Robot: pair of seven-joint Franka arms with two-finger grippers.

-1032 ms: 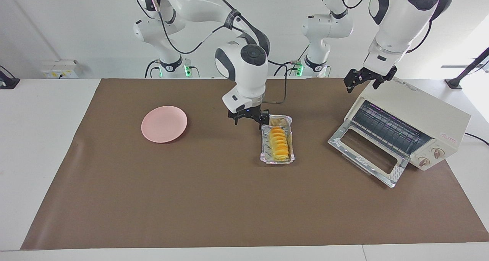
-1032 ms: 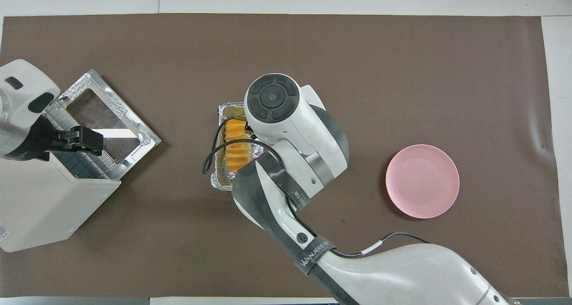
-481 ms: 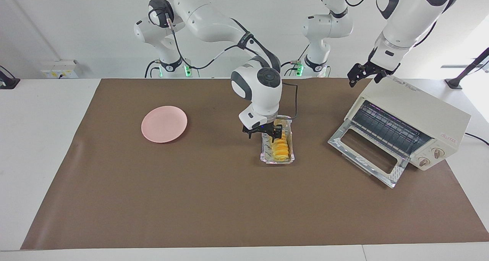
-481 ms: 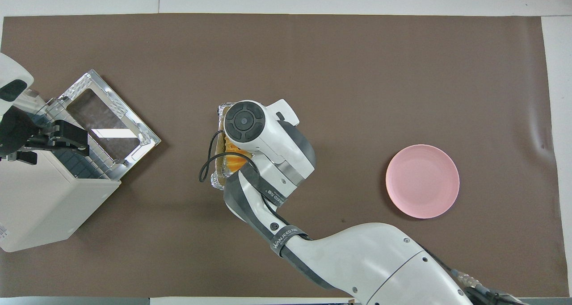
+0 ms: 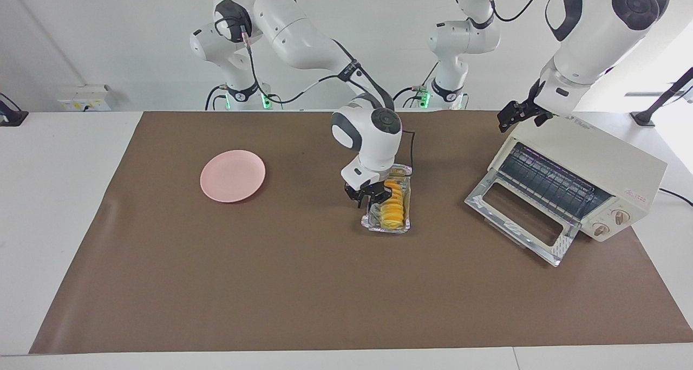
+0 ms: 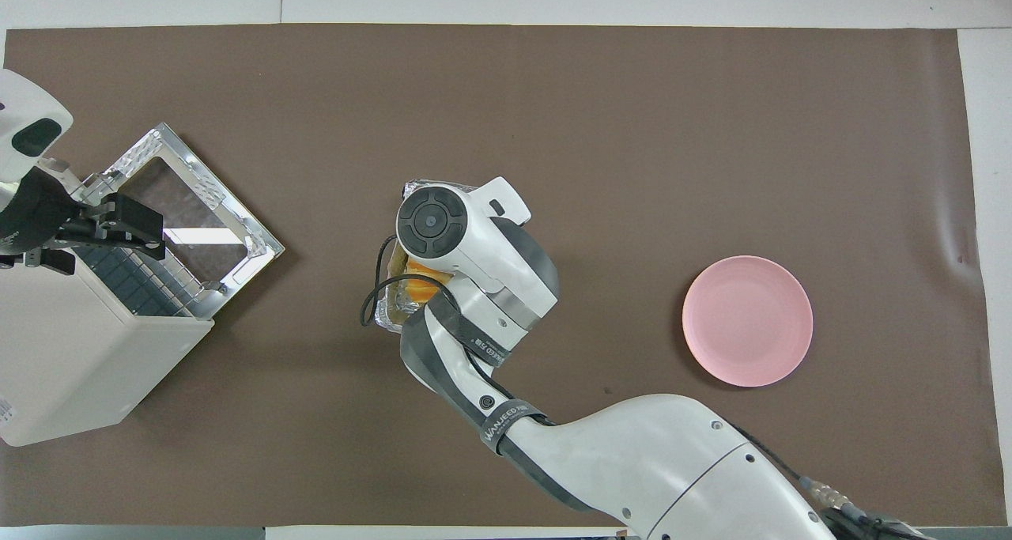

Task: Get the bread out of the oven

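Observation:
The bread, a ridged golden loaf, lies in a crinkled foil tray on the brown mat, outside the oven. My right gripper is down at the tray's long side wall toward the right arm's end, closing on that wall. The tray sits slightly tipped. In the overhead view the right wrist hides those fingers and most of the tray. The cream oven stands at the left arm's end with its glass door dropped open. My left gripper hangs open over the oven's top front edge.
A round pink plate lies on the mat toward the right arm's end. The oven's dark wire rack shows through the opening. The brown mat covers most of the white table.
My right gripper came down beside the bread and is closing on the tray's side wall. The tray shifted a little toward the right arm's end and tipped. The left gripper drifted slightly over the oven.

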